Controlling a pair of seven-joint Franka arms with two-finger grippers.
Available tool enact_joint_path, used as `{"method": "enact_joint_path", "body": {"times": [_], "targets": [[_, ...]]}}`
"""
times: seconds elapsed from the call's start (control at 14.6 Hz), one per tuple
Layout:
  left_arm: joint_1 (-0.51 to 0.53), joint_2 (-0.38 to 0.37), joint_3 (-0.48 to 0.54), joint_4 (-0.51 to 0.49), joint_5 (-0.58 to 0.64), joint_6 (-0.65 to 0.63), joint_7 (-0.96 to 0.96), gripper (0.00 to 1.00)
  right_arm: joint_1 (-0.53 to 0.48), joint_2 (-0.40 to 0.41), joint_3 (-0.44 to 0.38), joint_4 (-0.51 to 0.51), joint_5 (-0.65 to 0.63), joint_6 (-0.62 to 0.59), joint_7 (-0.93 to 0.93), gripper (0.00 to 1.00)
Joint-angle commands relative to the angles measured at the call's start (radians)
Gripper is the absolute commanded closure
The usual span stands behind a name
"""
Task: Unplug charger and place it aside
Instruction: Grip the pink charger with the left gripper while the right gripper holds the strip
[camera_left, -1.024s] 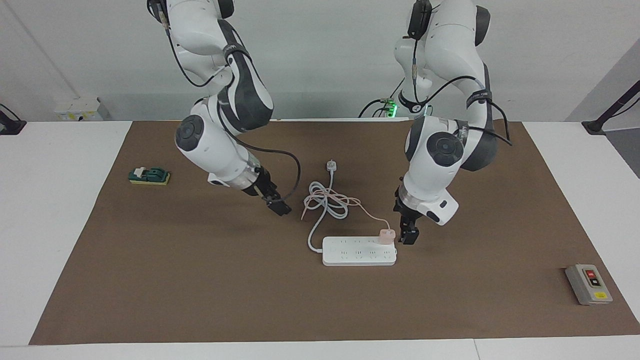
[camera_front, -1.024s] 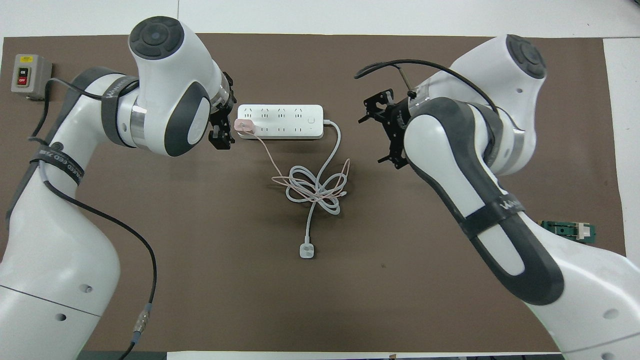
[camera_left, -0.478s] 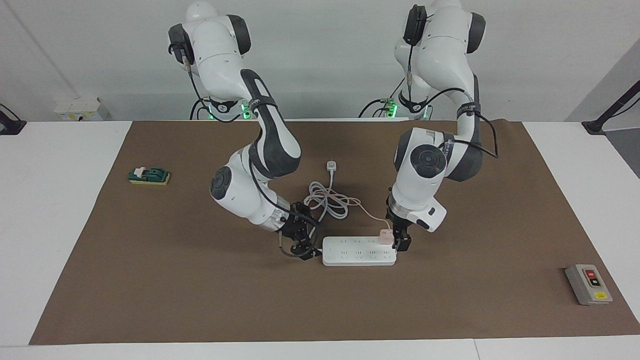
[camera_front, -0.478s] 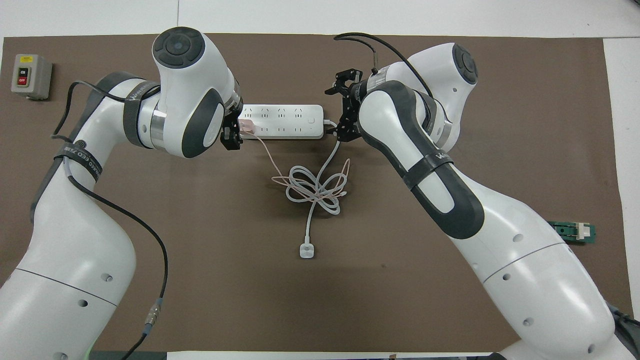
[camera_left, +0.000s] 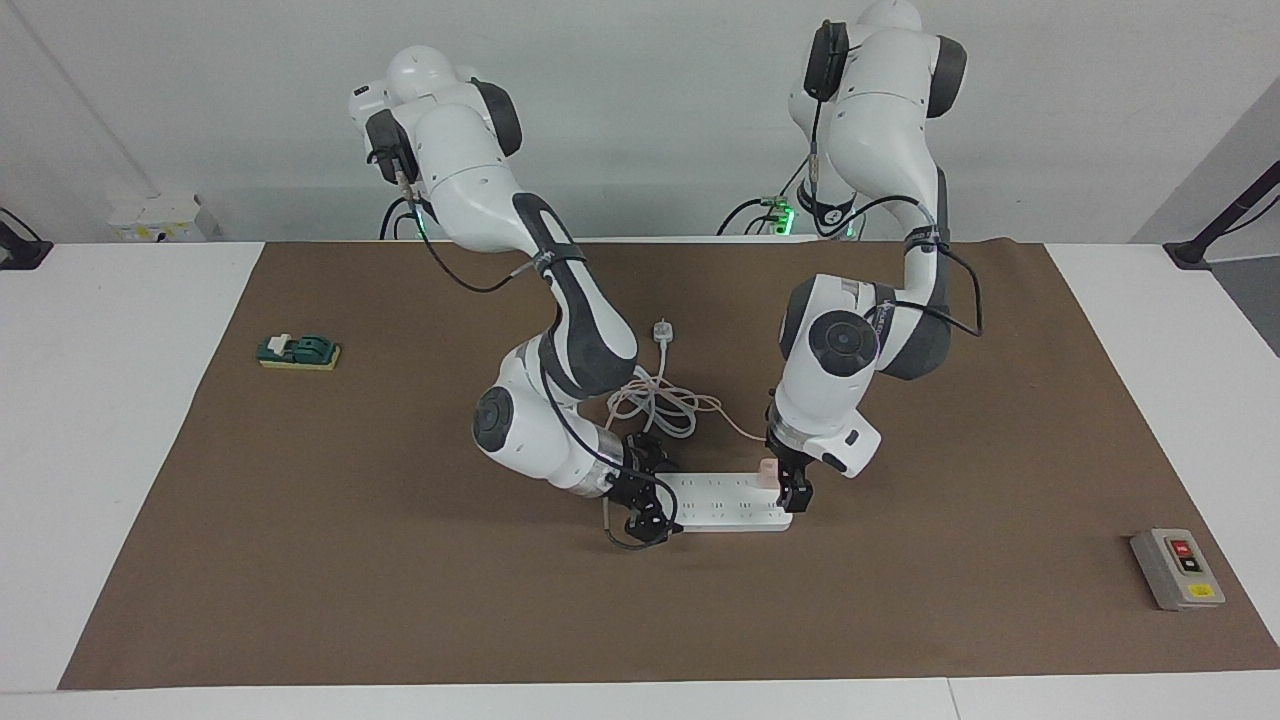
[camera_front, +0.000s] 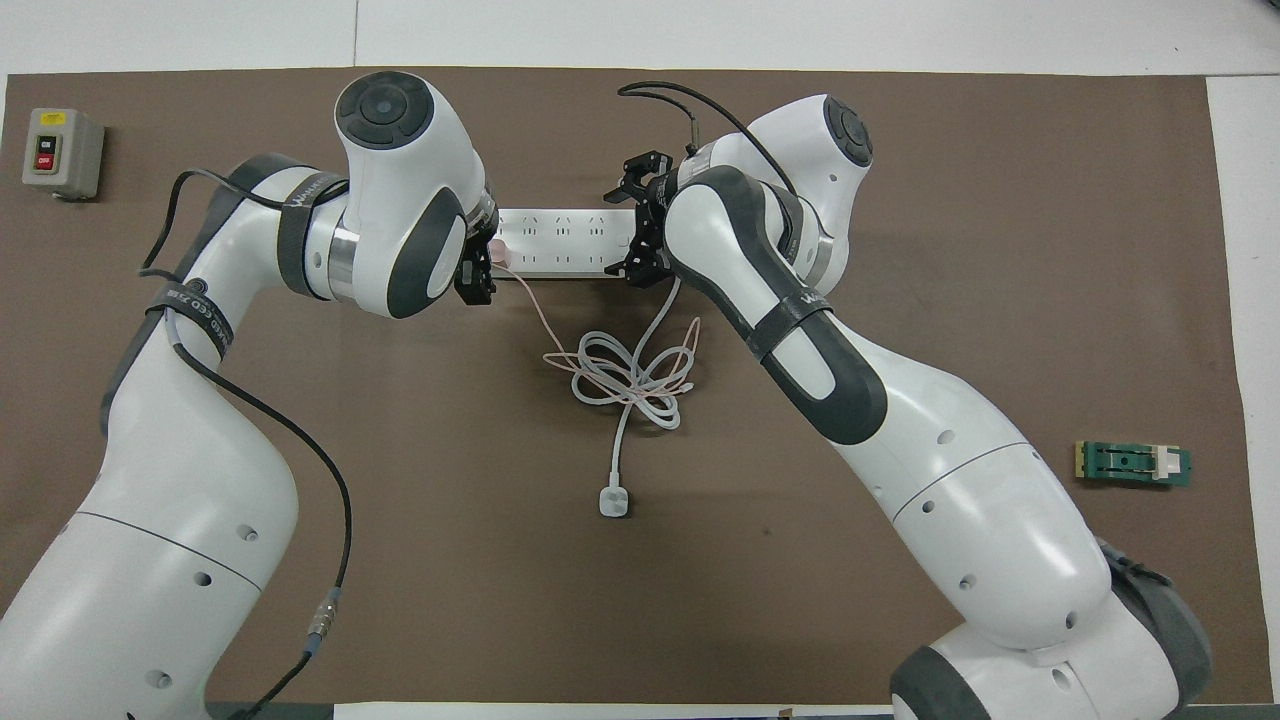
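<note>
Both grippers have closed in: right gripper (camera_left: 640, 505) spread over the power strip's (camera_left: 725, 502) cord end, left gripper (camera_left: 790, 492), fully open, at the plugged-in charger (camera_left: 767, 470) — light, rigid; grip its flat sides.

I watch from high across the table, facing my robots; overhead looks steeply down; both share the brown mat (camera_left: 300, 560).

Plain white wall (camera_left: 640, 120), white table (camera_left: 110, 420) under brown mat (camera_left: 400, 600), even light.
</note>
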Motion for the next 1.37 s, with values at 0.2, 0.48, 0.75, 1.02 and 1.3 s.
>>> {"method": "enact_joint_path", "body": {"times": [0.2,0.48,0.75,1.02,1.3], "targets": [[-0.017,0.010,0.010,-0.008,0.018,0.015,-0.012,0.00,0.007,0.041,0.008,0.063,0.014,-0.048,-0.030,0.00],[-0.017,0.014,0.010,-0.020,0.020,0.026,-0.006,0.00,0.024,0.044,0.008,0.049,0.006,-0.039,-0.065,0.00],[-0.015,0.020,0.010,-0.020,0.020,0.033,-0.005,0.00,0.013,0.051,0.006,0.055,0.002,-0.047,-0.113,0.00],[-0.008,0.013,0.011,-0.007,0.020,0.018,0.002,0.00,0.013,0.060,-0.003,0.072,-0.006,-0.048,-0.139,0.00],[-0.006,0.008,0.011,-0.005,0.020,0.016,0.012,0.00,0.010,0.074,-0.006,0.095,-0.007,-0.045,-0.141,0.00]]}}
